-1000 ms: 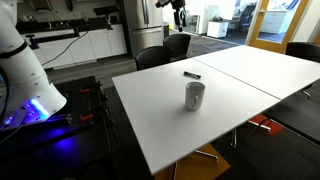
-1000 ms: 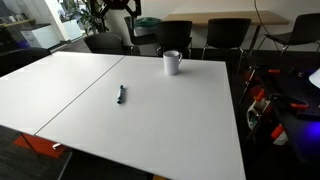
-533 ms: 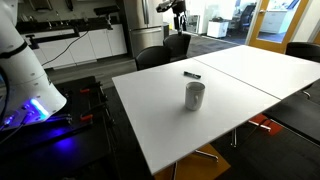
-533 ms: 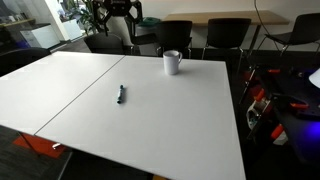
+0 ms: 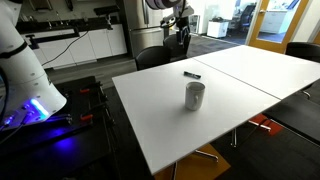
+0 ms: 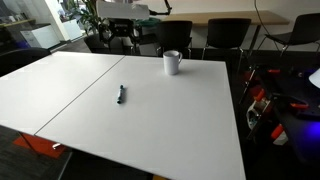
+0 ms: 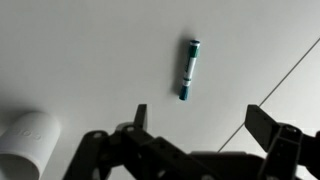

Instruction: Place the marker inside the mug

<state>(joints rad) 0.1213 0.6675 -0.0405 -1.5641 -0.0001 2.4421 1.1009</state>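
On the worktop: the marker [image 5: 191, 75] is laid flat on the white worktop [image 5: 160, 120], inside nothing and gripped by nothing.
Marker, exterior views: it is seen in both exterior views as a short dark stick [image 6: 121, 94], close to the seam [image 6: 70, 100] between the two white panels.
Marker, wrist view: a white body with green ends is shown [image 7: 189, 70], set almost straight up and down in the picture, above the gap between the fingers.
Mug: the white mug [image 5: 194, 96] is stood upright with its mouth up, near one edge of the worktop; its inside can be partly seen.
Mug and marker: they are kept apart, not touching; in an exterior view the mug [image 6: 172, 62] is found farther off and to the right of the marker.
Mug, wrist view: only a pale rounded part is caught at the lower left corner [image 7: 28, 140].
Pincer: the pincer [image 7: 200, 125] is spread wide, and nothing is held between its two dark fingers [image 7: 140, 115].
Pincer position: it is held high above the worktop in both exterior views [image 5: 183, 22] [image 6: 116, 28], at the far side of the scene, touching neither object.
Surroundings: dark chairs [image 6: 178, 33] are lined up beyond the far edge.
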